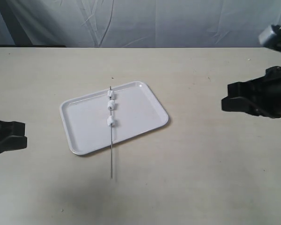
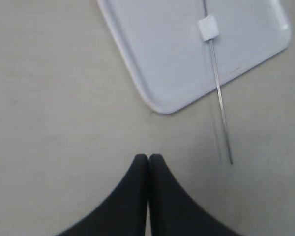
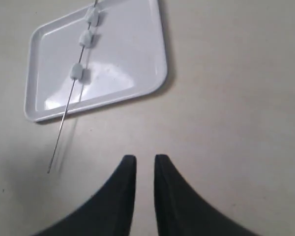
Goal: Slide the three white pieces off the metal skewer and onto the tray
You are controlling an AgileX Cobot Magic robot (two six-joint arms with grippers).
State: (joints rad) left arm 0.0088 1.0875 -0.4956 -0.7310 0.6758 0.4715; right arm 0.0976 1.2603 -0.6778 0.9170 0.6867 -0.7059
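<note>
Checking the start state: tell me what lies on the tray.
The metal skewer lies across the tray, three white pieces threaded on it; the tray surface beneath them is bare.

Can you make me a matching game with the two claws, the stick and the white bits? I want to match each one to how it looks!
Things:
1. left claw
2. right claw
3. metal skewer
4. three white pieces

How they look:
A. threaded on the skewer
B. tips a little apart
C. tips pressed together
D. lying across the tray, one end poking past its rim

Pairs: 1-C, 2-B, 3-D, 4-A
</note>
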